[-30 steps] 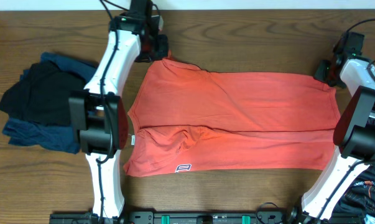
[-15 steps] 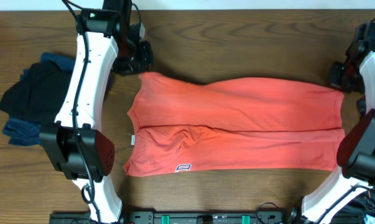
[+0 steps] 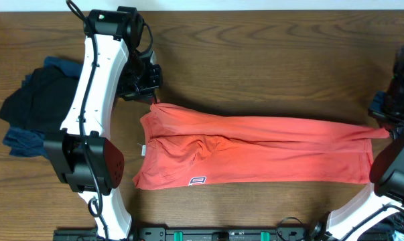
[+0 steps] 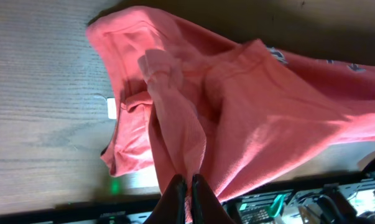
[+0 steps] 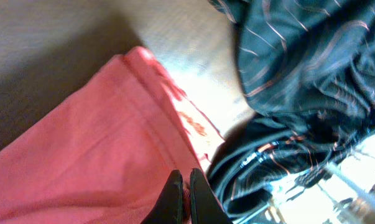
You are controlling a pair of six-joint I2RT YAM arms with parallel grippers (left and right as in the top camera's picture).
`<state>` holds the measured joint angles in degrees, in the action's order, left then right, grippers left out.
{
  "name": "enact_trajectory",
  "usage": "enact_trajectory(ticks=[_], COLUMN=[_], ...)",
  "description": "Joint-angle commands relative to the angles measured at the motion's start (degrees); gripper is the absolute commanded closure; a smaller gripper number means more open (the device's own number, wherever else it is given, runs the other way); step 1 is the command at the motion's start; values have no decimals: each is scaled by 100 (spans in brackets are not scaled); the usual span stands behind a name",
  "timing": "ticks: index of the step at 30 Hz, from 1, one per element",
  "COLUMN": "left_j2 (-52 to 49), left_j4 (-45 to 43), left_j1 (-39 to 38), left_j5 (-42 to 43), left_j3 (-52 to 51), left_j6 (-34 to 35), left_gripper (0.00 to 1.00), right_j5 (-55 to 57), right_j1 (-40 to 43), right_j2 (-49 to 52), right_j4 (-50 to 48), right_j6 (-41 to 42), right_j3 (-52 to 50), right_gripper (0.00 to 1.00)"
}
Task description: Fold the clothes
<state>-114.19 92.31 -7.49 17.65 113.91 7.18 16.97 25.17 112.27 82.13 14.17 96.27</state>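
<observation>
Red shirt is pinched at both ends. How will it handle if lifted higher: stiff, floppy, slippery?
Likely floppy: the shirt bunches into hanging folds below the left fingers and creases along its length. Probably light, since thin pinches by the left and right fingers hold its far edge. Slip seems a minor risk, as the knit looks matte, not slick.

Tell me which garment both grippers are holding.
The coral-red T-shirt stretched across the middle: left gripper and right gripper pinch its ends. The dark pile at the left lies untouched.
</observation>
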Motion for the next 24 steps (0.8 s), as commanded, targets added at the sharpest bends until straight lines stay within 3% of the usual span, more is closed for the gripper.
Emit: enact_trajectory(ticks=[1, 14, 24], left_j2=[-22, 527, 1281], left_j4=[415, -79, -511], left_j1=[-37, -63, -111], left_j5=[-94, -87, 42], left_j3=[-234, -2267, -3259], left_j6=[-313, -415, -348], left_gripper=[94, 94, 94], right_j5=[68, -184, -302], right_j1=[262, 365, 365], right_j2=[-103, -103, -103], right_j4=[17, -376, -527], right_j6=[254, 251, 254], right_j3=[11, -564, -1040], right_gripper=[99, 99, 99])
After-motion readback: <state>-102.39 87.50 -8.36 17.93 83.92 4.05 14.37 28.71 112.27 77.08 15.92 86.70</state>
